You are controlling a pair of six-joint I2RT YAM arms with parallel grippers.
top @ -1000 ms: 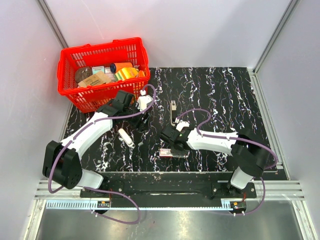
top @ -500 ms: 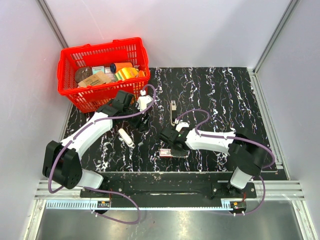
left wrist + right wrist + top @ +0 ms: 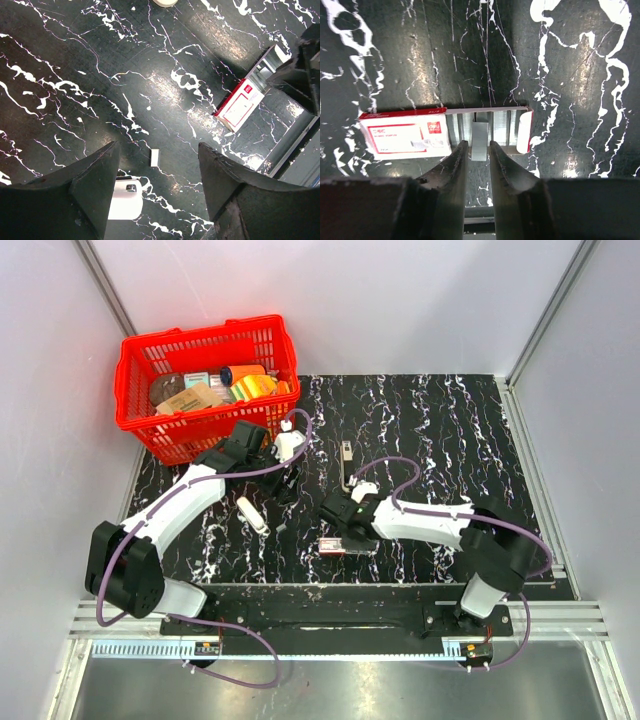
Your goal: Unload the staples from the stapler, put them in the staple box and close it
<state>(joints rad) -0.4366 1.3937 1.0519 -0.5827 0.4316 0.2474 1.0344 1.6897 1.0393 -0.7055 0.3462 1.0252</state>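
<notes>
Lying near the middle of the desk (image 3: 450,430), a little toward the far edge, the stapler (image 3: 346,466) runs far-to-near with its pale end farthest away. It is clear of both hands. The red basket (image 3: 200,337) sits at the far left corner, full of goods. The left hand (image 3: 285,484) is just left of the stapler, and a white oblong stick (image 3: 252,515) lies nearer the front edge. The right hand (image 3: 345,536) is low over a small red box (image 3: 333,547), on the near side of the stapler.

Left wrist view: the left hand (image 3: 157,148) is spread wide, with nothing between its fingers (image 3: 95,185). A small pale strip (image 3: 154,156) lies on the marbled desk below the gap. The red box (image 3: 241,104) lies off to the right with its tray slid out. No stapler in frame.

Right wrist view: the right hand (image 3: 479,145) is drawn nearly together, fingers (image 3: 454,170) slightly open on either side of a silvery strip (image 3: 480,131). The strip lies across the open tray (image 3: 492,124) of the red box (image 3: 405,137). No stapler in frame.
</notes>
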